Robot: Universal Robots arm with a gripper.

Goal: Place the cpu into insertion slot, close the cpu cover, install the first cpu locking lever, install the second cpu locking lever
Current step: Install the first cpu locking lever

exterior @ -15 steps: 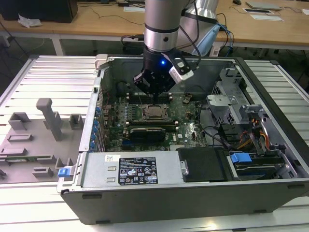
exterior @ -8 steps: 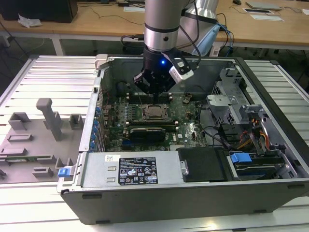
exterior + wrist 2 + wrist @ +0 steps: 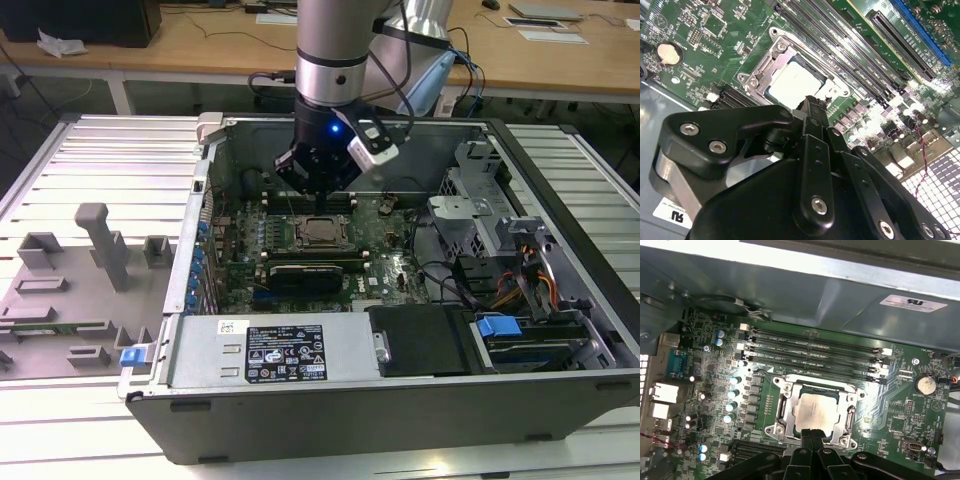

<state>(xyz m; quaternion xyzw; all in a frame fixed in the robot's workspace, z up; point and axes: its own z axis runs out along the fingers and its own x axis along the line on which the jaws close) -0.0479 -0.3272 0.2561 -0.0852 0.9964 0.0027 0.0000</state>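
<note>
The cpu [image 3: 815, 412] lies in the insertion slot [image 3: 781, 409] on the green board, its pale silver top showing through the window of the cpu cover [image 3: 847, 417], which lies flat around it. The second wrist view shows the same chip [image 3: 790, 82] inside the silver frame [image 3: 760, 75]. My gripper [image 3: 812, 436] hangs just above the socket's edge, its two narrow fingers pressed together with nothing between them; their tip [image 3: 812, 104] sits over the chip's rim. In the exterior view the gripper [image 3: 318, 195] hovers above the cpu [image 3: 322, 232] in the open computer case.
Long black memory slots [image 3: 815, 347] run beside the socket. A round coin battery [image 3: 926, 385] and rows of capacitors [image 3: 732, 400] stand around it. The case walls [image 3: 300, 355], drive bays [image 3: 530, 290] and cables [image 3: 440, 275] hem in the board. A grey fixture plate [image 3: 70, 290] lies at the exterior view's left.
</note>
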